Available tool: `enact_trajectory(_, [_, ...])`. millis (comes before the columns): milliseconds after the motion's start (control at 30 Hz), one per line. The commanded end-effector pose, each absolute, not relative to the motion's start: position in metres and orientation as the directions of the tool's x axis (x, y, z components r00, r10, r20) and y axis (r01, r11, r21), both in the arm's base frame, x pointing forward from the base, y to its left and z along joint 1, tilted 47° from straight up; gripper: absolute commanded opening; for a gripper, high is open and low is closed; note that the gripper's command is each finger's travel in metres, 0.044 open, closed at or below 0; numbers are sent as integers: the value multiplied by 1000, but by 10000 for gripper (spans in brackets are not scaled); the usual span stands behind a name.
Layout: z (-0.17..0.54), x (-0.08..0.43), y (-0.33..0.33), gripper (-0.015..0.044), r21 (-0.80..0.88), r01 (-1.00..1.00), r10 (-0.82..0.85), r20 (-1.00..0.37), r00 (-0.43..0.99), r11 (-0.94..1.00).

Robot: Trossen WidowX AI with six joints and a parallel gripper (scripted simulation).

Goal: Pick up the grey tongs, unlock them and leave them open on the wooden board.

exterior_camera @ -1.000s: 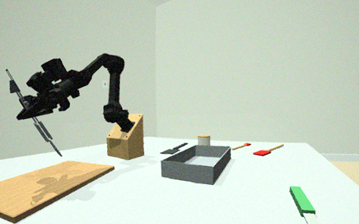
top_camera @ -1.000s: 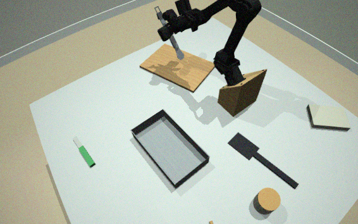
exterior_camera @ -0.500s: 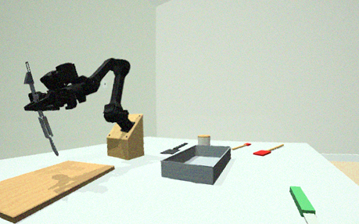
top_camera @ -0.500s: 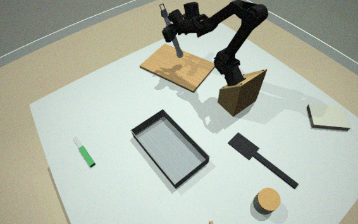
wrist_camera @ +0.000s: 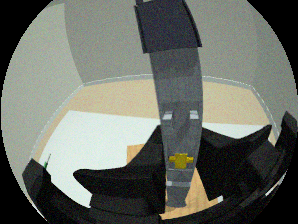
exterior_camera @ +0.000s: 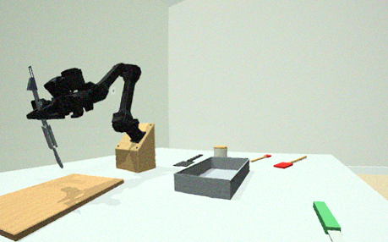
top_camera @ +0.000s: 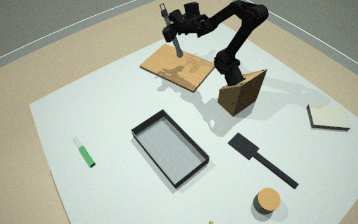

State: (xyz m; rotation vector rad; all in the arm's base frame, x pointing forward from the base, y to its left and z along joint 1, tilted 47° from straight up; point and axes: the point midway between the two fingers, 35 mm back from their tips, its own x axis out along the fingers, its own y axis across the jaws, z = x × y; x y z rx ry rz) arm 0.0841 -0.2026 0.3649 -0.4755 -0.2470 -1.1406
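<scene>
Arm (top_camera: 250, 28) (exterior_camera: 128, 94) bent at the elbow, forearm sloping down to the claw (top_camera: 169, 33) (exterior_camera: 35, 112) (wrist_camera: 175, 150), which is closed on the grey tongs (top_camera: 177, 47) (exterior_camera: 49, 134) (wrist_camera: 177, 85). Tongs held in air near the wooden board (top_camera: 190, 76) (exterior_camera: 3, 210) (wrist_camera: 200, 195), long axis steep and tilted, loop end up, other end down.

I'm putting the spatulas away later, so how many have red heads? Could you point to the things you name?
2, both on the far table: one small (exterior_camera: 267, 156), one larger (exterior_camera: 283, 165) to its right. Others may be hidden.
</scene>
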Motion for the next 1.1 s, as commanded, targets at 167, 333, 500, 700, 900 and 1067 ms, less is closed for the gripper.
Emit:
enact_trajectory(167, [366, 85, -202, -150, -244, 911, -806, 428, 409, 333])
enact_trajectory(333, [366, 85, -202, -150, -244, 911, -806, 428, 409, 333])
enact_trajectory(500, [366, 85, -202, -150, -244, 911, -806, 428, 409, 333])
enact_trajectory(700, [367, 86, -210, -150, -227, 912, -831, 380, 405, 341])
enact_trajectory(900, [369, 89, -223, -150, -201, 915, -870, 291, 397, 351])
enact_trajectory(1067, [369, 91, -233, -150, -181, 917, -896, 213, 389, 355])
